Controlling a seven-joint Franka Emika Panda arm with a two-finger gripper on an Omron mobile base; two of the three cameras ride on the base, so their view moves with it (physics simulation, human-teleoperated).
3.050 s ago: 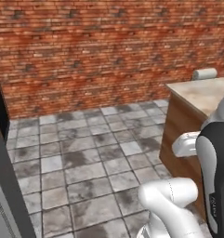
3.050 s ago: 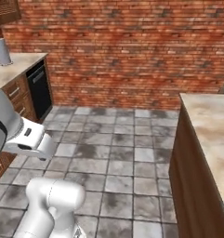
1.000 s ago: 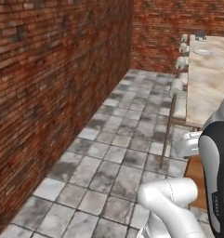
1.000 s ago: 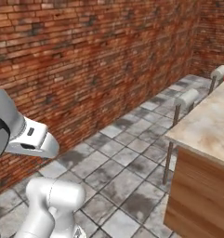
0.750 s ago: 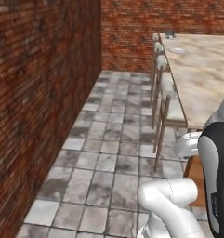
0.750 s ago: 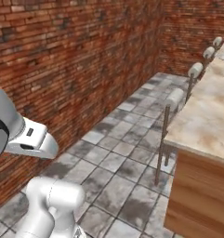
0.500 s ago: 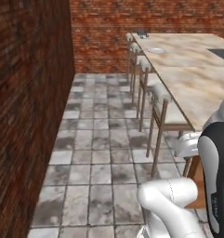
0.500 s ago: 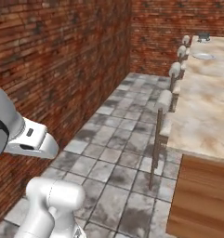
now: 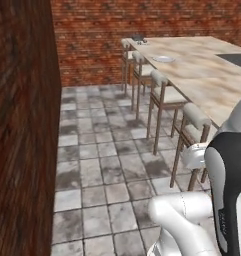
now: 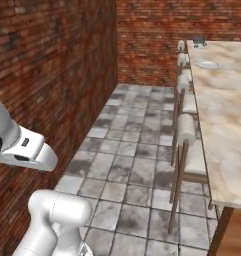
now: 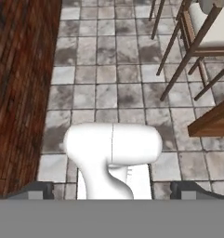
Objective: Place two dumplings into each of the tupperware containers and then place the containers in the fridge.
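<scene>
The fingers (image 11: 111,190) stand wide apart, holding nothing, above mottled grey floor tiles (image 11: 118,69). A long marbled beige surface (image 9: 207,75) carries a round plate (image 9: 163,59); wooden stools (image 9: 164,95) line its edge beside rough brick wall (image 10: 52,75).

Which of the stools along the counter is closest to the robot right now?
The stool at the near end of the row, right beside the arm, with its rolled pale backrest largest in the left base view. The other three stand farther off toward the back brick wall.
</scene>
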